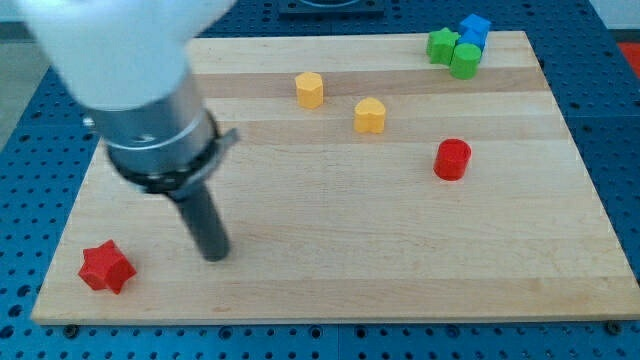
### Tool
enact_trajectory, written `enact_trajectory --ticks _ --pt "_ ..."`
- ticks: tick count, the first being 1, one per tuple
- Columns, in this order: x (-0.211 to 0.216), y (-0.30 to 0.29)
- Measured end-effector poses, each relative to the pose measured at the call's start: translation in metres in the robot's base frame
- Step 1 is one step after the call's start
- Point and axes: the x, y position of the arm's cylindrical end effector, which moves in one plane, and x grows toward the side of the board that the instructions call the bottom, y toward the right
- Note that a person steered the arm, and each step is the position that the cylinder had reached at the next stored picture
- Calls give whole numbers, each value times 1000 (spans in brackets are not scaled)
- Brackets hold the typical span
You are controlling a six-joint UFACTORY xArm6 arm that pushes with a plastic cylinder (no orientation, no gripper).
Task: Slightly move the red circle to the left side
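The red circle (452,159) is a short red cylinder standing on the wooden board (330,260) at the view's right of centre. My tip (214,254) is the lower end of the dark rod, resting on the board at the view's lower left. It is far to the left of the red circle and not touching any block. A red star-shaped block (106,267) lies just left of my tip, near the board's bottom left corner.
Two yellow blocks (310,89) (370,115) sit at the top centre. At the top right corner, two green blocks (441,45) (465,61) and two blue blocks (474,29) are clustered. The arm's large grey body (140,90) covers the upper left.
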Motion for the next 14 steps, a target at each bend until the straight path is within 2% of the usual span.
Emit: enact_trajectory --ticks 3,4,5,6,7,8,9,11,14 --pt "-2 212" --pt "-14 238" --pt "-58 240" --pt "-80 255" --pt "-81 296" --pt "-113 314" --pt "-120 305" --pt "-107 269" --pt "-129 229"
